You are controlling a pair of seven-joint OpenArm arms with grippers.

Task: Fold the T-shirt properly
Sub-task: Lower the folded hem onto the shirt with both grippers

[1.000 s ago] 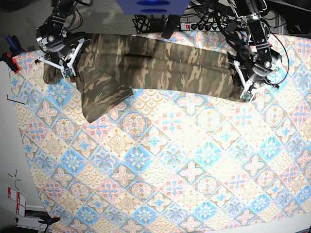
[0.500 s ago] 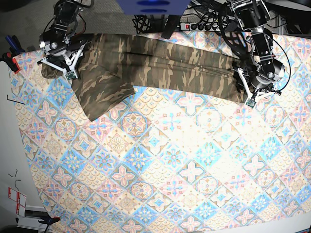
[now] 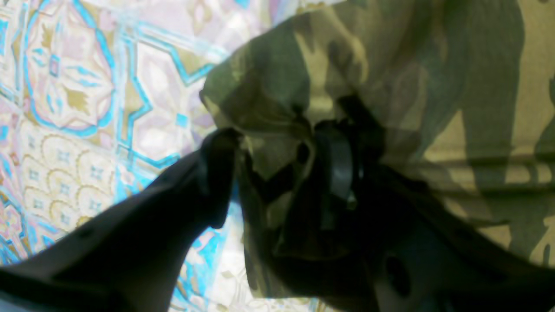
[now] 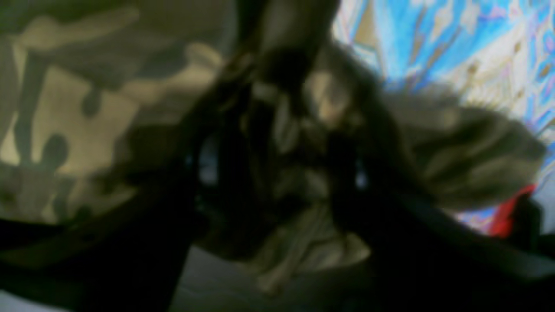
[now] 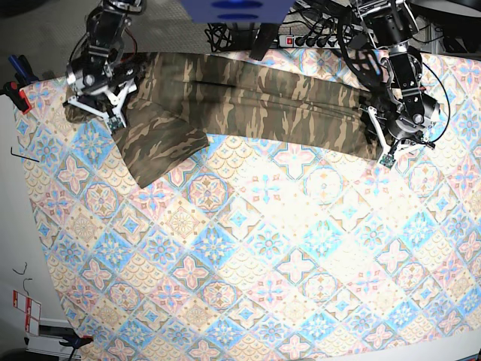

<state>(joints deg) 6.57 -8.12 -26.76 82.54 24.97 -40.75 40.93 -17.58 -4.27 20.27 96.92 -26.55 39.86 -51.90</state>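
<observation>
The camouflage T-shirt (image 5: pixel 248 98) lies as a long folded band along the far edge of the table, with one sleeve flap (image 5: pixel 161 147) spreading toward me at its left end. My left gripper (image 5: pixel 385 148) sits at the band's right end. In the left wrist view its jaws (image 3: pixel 277 169) stand apart, and a corner of the T-shirt (image 3: pixel 390 65) lies loosely between them. My right gripper (image 5: pixel 107 113) is at the band's left end. The right wrist view is blurred, but that gripper (image 4: pixel 277 173) also shows spread jaws with bunched T-shirt cloth (image 4: pixel 65 108) between them.
The blue, pink and cream tablecloth (image 5: pixel 263 248) covers the whole table. A power strip (image 5: pixel 308 39) and cables lie behind the far edge. A red clamp (image 5: pixel 11 89) holds the far left corner. The table's left edge drops off beside the right arm.
Both grippers went from shut on the shirt's ends to jaws apart. The right gripper moved slightly right and toward the near side, the left one shifted slightly right, and the cloth settled flat.
</observation>
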